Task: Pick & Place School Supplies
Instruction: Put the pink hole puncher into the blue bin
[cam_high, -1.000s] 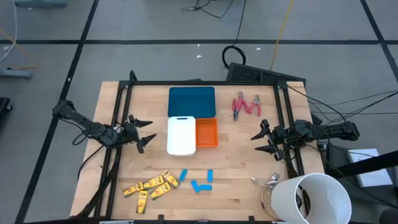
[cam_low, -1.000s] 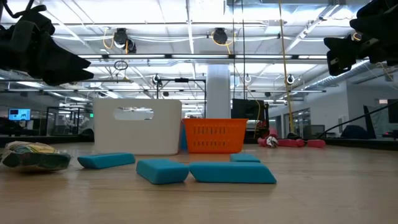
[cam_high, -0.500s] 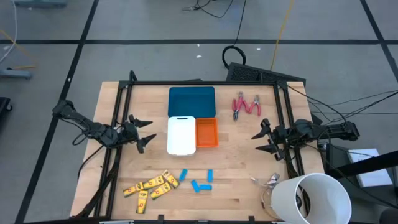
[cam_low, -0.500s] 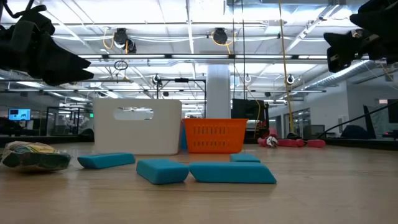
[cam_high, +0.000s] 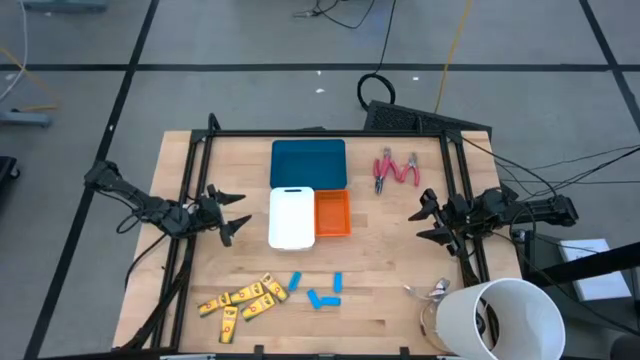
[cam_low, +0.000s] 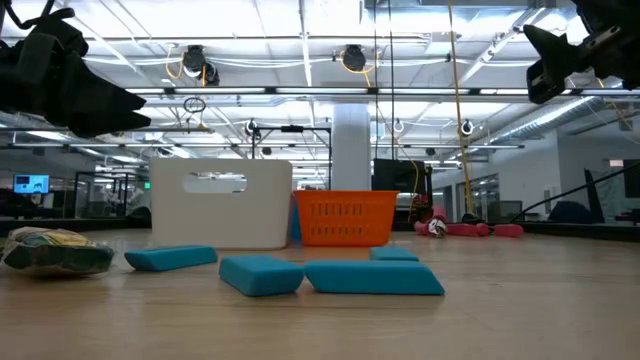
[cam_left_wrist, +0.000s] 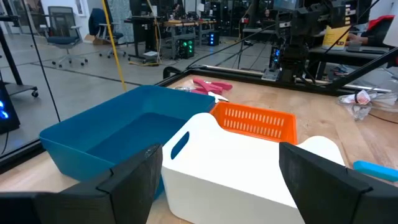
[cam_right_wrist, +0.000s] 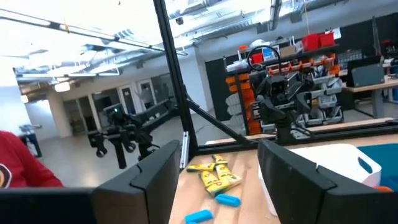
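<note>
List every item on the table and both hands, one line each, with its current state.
Left hand: open, empty, held beside the white tray.
Right hand: open, empty, near the table's right edge.
Teal tray: empty.
White tray: upright, contents hidden.
Orange tray: empty.
Pink-handled pliers: lying flat, not in a tray.
Yellow pieces: scattered loose.
Blue pieces: scattered loose.
White cup: by the table's front right corner.

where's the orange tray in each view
High view: orange tray at table centre, right of the white tray.
Low view: centre, right of the white tray.
Left wrist view: behind the white tray.
Right wrist view: not clearly in view.
Shared landmark: white tray.
</note>
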